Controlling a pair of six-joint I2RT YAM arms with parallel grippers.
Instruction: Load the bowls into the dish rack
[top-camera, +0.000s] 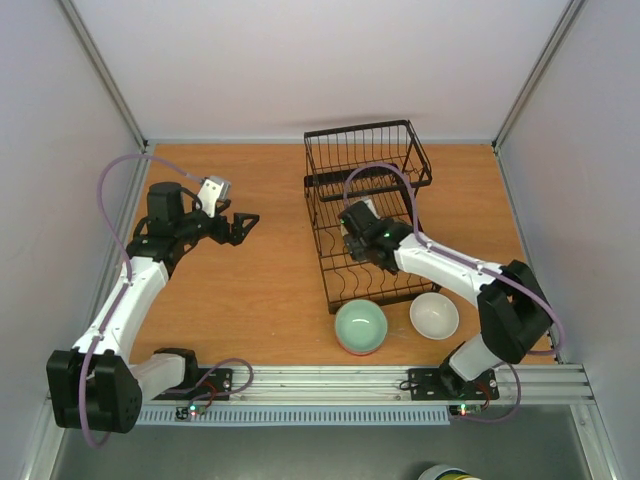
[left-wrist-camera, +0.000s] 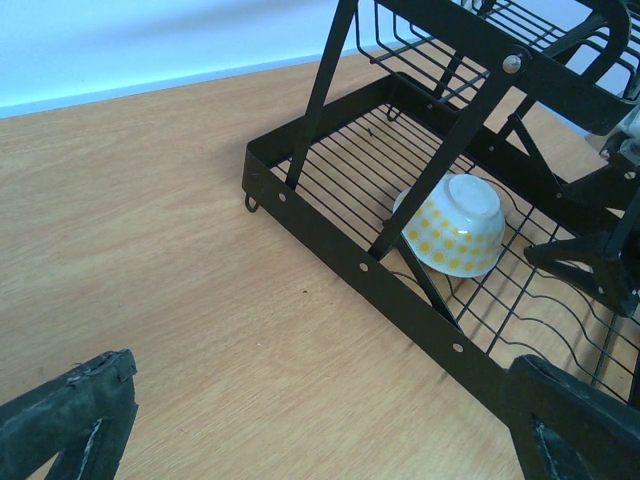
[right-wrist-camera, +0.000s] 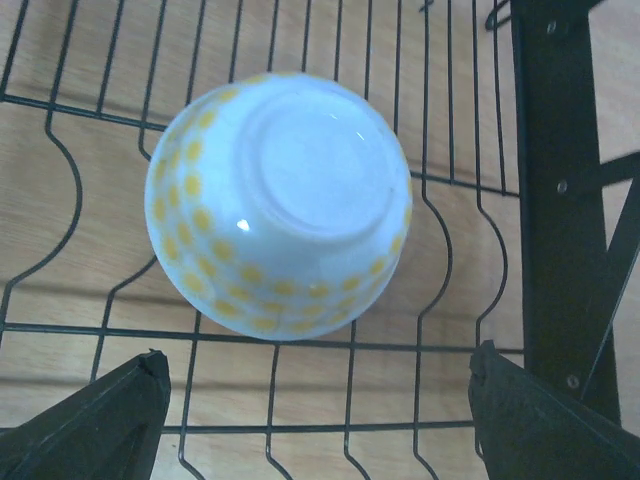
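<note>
The black wire dish rack (top-camera: 366, 200) stands at the back right of the table. A white bowl with yellow dots (right-wrist-camera: 280, 205) lies upside down on the rack's lower wire floor; it also shows in the left wrist view (left-wrist-camera: 455, 225). My right gripper (right-wrist-camera: 320, 420) is open just above and in front of this bowl, not touching it; in the top view it (top-camera: 352, 243) is inside the rack and hides the bowl. A pale green bowl (top-camera: 360, 325) sits on a reddish-rimmed bowl in front of the rack, beside a plain white bowl (top-camera: 434, 315). My left gripper (top-camera: 240, 225) is open and empty, left of the rack.
The rack's black frame bar (left-wrist-camera: 400, 290) and slanted struts lie just right of my left gripper (left-wrist-camera: 320, 430). The upright basket section (top-camera: 367, 150) is at the rack's far end. Another bowl (top-camera: 445, 472) peeks in at the bottom edge, off the table. Walls enclose three sides.
</note>
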